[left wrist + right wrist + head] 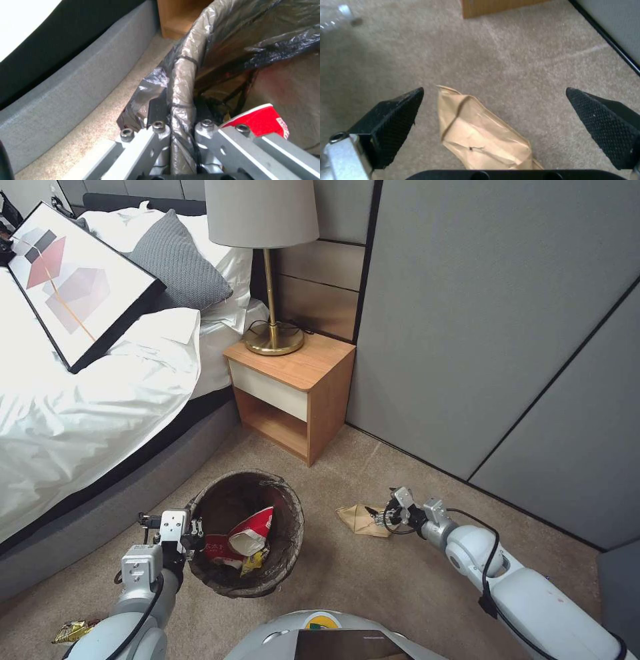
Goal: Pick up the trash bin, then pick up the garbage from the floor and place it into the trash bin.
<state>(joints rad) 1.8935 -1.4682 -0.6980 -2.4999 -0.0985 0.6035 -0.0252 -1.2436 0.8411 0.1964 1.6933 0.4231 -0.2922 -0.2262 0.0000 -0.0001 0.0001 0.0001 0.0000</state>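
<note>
The trash bin (280,513), round with a dark liner over its rim, is on the carpet in front of me. My left gripper (194,529) is shut on its near-left rim (181,100), one finger (156,112) outside and one inside. Inside lie a crumpled red-and-white cup (251,535) (260,120) and a yellow wrapper (254,562). To the bin's right, a tan paper bag (359,519) (480,130) lies flat on the floor. My right gripper (383,518) (494,100) hovers open just above it, with pads (396,117) either side of the bag.
A wooden nightstand (293,387) with a brass lamp (270,280) stands behind the bin. The bed (87,400) runs along the left, and grey wall panels (480,327) close the right. A gold wrapper (73,631) lies by my left arm. A blurred clear bottle-like object (333,17) lies farther off.
</note>
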